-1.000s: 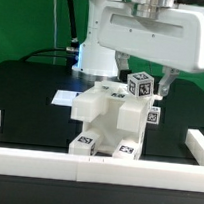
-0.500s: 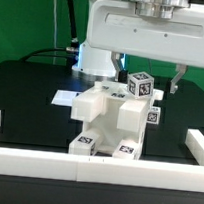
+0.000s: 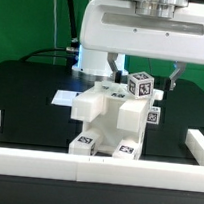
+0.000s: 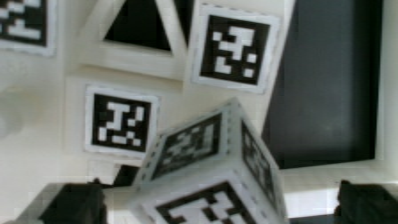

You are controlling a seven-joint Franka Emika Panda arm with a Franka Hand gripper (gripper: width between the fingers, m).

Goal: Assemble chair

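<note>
Noting no lift: over the last second the end effector (image 3: 144, 78) has stayed at the same height over the chair parts (image 3: 107, 119). It now hangs down around the small tagged block (image 3: 141, 85) rather than just above it. The jaws are spread wide and carry nothing. In the wrist view you can see the two fingertips (image 4: 80, 203) standing off to either side of the block (image 4: 205, 170), neither one pressing on it.

Position: the chair parts sit as one white cluster in the middle of the black table (image 3: 24, 108), a little behind the near white rail (image 3: 34, 164). The tagged block perches on top of the cluster, toward the far side and the exterior view's right. It looks turned at an angle to the pieces beneath it.

Reading: you appear to be about to close the jaws on the block, with the arm staying at the same height. Whether the block is properly seated cannot be told from here. Check it before you commit to the next part, since a skewed block could bind or topple when touched again.
</note>
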